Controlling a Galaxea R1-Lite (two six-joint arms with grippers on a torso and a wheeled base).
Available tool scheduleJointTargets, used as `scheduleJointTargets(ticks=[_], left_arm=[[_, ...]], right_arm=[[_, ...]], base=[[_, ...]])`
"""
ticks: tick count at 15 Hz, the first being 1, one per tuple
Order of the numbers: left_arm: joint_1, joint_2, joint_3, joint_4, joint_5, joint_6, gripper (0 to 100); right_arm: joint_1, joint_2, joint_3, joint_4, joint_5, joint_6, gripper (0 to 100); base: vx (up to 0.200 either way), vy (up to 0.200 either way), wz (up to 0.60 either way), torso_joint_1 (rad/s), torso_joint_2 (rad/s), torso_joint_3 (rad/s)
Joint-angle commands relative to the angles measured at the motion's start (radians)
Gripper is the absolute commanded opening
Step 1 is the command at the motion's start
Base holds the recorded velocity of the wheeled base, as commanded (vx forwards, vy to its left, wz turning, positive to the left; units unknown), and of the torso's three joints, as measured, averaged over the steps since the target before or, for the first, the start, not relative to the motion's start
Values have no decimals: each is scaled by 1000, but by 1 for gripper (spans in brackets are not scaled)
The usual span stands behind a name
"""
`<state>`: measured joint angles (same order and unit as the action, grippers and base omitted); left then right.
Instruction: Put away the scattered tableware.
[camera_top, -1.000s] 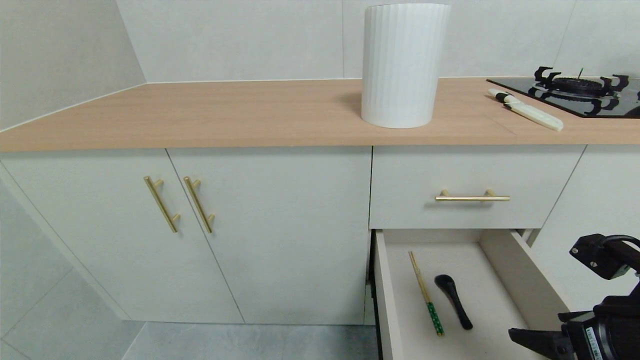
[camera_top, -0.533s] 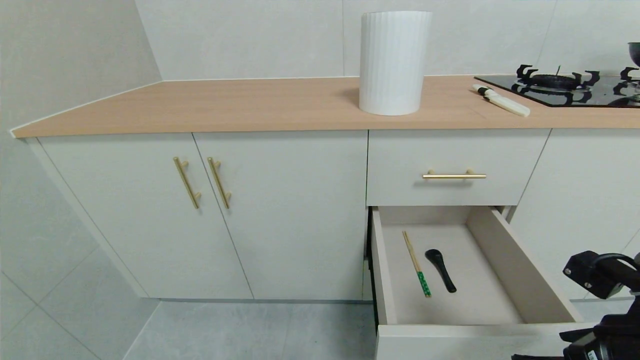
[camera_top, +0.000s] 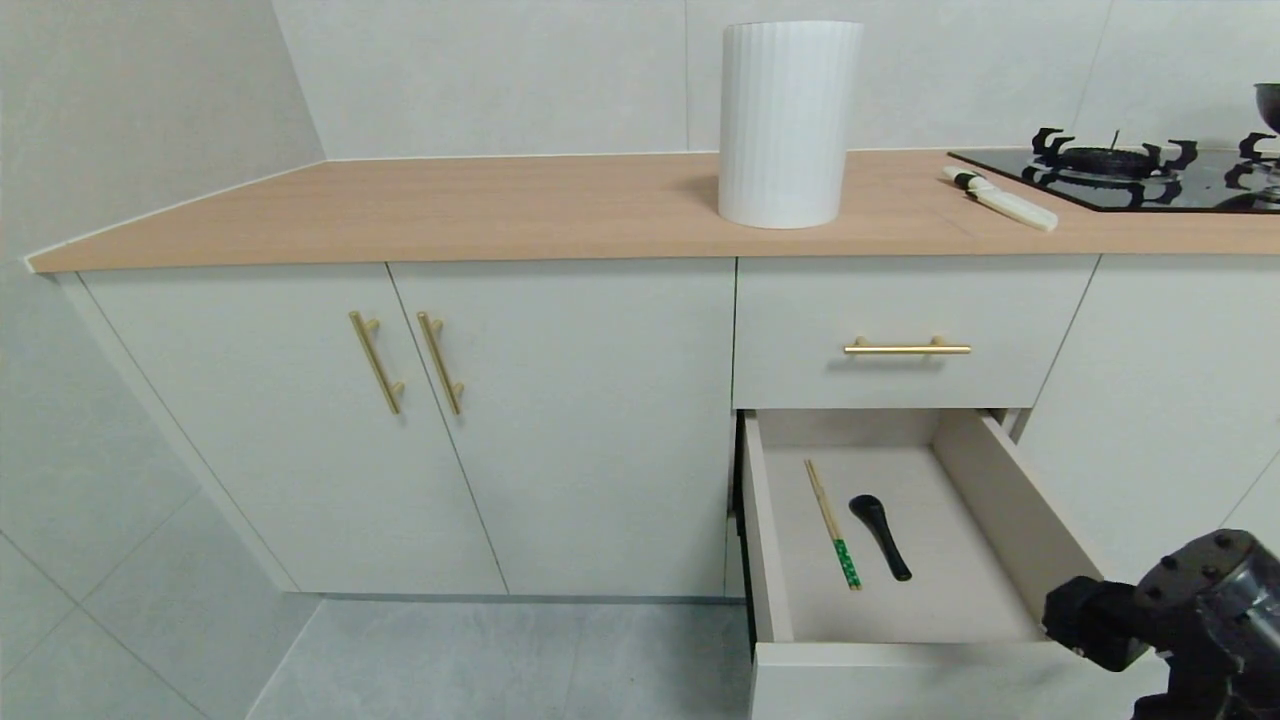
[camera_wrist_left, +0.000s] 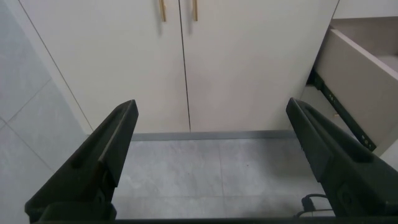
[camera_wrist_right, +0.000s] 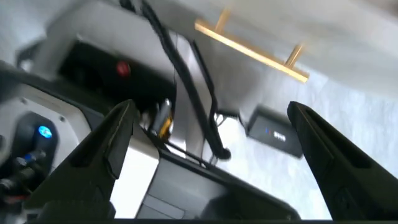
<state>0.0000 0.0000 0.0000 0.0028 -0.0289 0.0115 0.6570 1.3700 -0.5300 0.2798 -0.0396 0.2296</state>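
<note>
A pair of chopsticks (camera_top: 830, 522) with green ends and a black spoon (camera_top: 880, 522) lie side by side in the open lower drawer (camera_top: 1010, 520). A white knife (camera_top: 1000, 200) rests on the wooden counter (camera_top: 500, 205) beside the stove (camera_top: 1130, 175). My right arm (camera_top: 1160, 610) hangs low by the drawer's front right corner. My right gripper (camera_wrist_right: 211, 109) is open and holds nothing. My left gripper (camera_wrist_left: 211, 109) is open too, low over the floor, facing the cabinet doors (camera_wrist_left: 186, 56).
A tall white ribbed container (camera_top: 788, 120) stands on the counter above the closed upper drawer (camera_top: 905, 330). Two cabinet doors with gold handles (camera_top: 405, 360) are shut to the left. A gold handle (camera_wrist_right: 252, 46) crosses the right wrist view. Grey tiled floor (camera_top: 450, 660) lies below.
The head view pulled back from the cabinet, so the whole drawer shows. My right arm turned: its finger left the bottom edge and the gripper went down by the drawer's corner.
</note>
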Motion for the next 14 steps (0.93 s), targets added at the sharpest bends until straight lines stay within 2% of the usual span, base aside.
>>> scheduleJointTargets(ticks=[1,4,6,9,14], left_arm=[[0,0,0,-1,0,-1,100],[0,0,0,-1,0,1,100],[0,0,0,0,0,1,100],[0,0,0,-1,0,1,100],[0,0,0,-1,0,-1,100]], right_arm=[[4,121,-1,-2,-5,8,100],[3,182,-8,-47,-16,79,100],[0,224,-18,-76,-62,132,100],[-4,248,-21,-126,-141,160,100],[-23,253,-18,-231,-178,189,100]], base=[[0,0,0,0,0,0],[0,0,0,0,0,0],[0,0,0,0,0,0],[0,0,0,0,0,0],[0,0,0,0,0,0]])
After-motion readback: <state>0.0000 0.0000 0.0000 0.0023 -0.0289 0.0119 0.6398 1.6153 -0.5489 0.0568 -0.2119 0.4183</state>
